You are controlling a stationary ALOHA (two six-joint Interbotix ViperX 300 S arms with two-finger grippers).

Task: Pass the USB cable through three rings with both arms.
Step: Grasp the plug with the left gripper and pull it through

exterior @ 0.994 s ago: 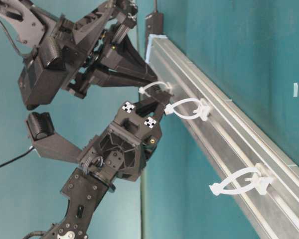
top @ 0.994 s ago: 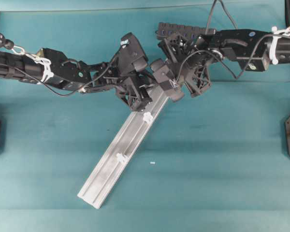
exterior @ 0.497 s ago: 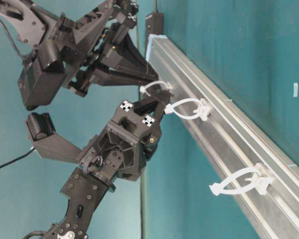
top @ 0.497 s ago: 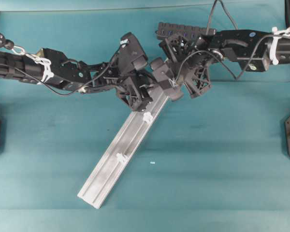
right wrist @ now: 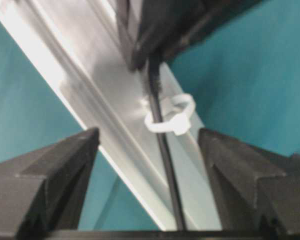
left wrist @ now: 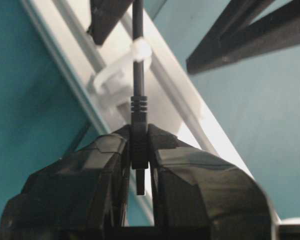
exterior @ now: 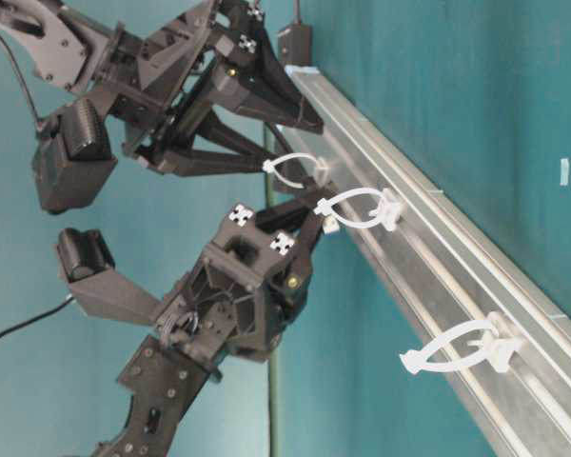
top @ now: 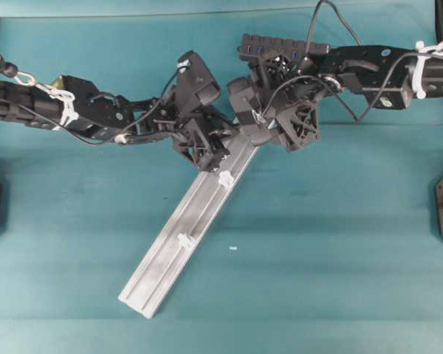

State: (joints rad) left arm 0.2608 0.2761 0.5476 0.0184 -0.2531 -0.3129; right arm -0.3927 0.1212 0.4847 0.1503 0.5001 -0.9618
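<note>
From overhead you cannot see the first ring: both grippers crowd over the upper end of the rail (top: 196,225). In the left wrist view the USB cable (left wrist: 138,60) runs off the top edge. The right wrist picture is blurred throughout.

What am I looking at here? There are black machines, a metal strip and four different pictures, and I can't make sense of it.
These are two robot arms working over a teal table. One picture looks down from above, one looks along the table, and two come from cameras on the arms' wrists. On the table lies a silver rail with white plastic rings clipped along it. The left gripper is shut on the plug end of the USB cable, whose cord passes through a ring just beyond. The right gripper stands open, the cord running between its fingers. A black multi-port hub lies at the far edge.
</note>
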